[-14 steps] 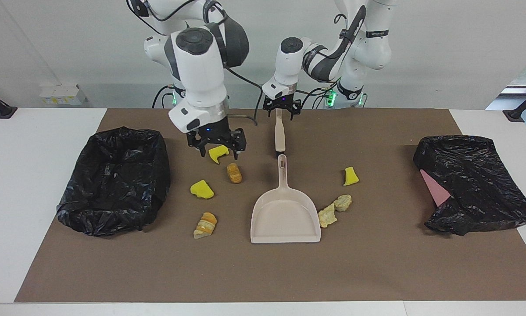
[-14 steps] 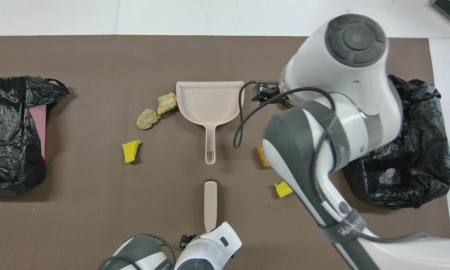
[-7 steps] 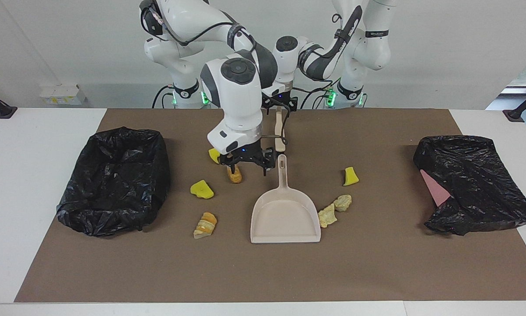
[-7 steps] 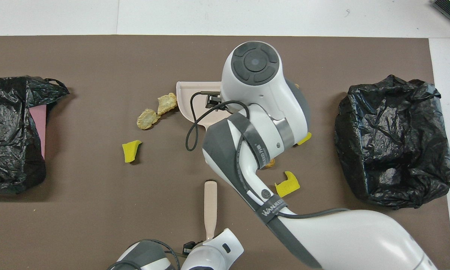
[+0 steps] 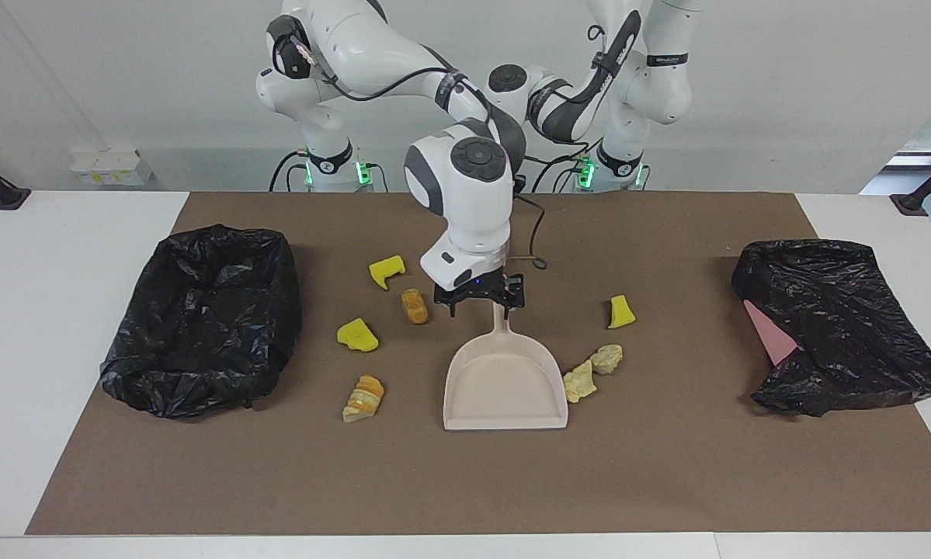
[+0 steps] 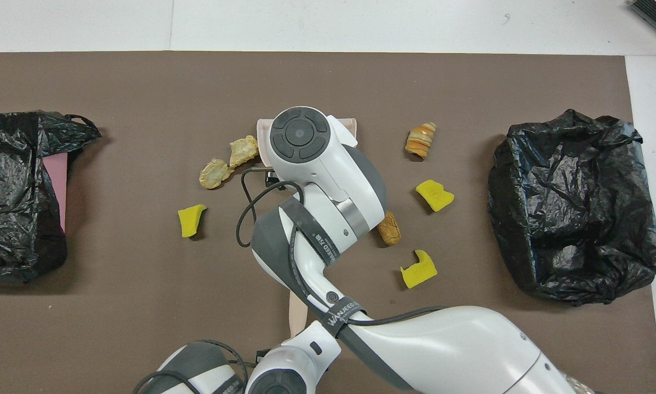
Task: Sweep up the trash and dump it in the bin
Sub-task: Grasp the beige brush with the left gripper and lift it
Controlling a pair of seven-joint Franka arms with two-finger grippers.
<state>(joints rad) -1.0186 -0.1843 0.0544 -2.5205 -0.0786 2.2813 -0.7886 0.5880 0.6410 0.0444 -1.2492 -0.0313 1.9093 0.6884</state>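
Mid-frame in the facing view, right gripper low over dustpan handle, jaws released. Bottom centre of the overhead view, left gripper, jaws clenched on brush handle end. Trash lies scattered on desk mat, on both sides of dustpan.

brown mat, white box

Robot lab: two white arms bolted at white table, brown mat, bare wall.
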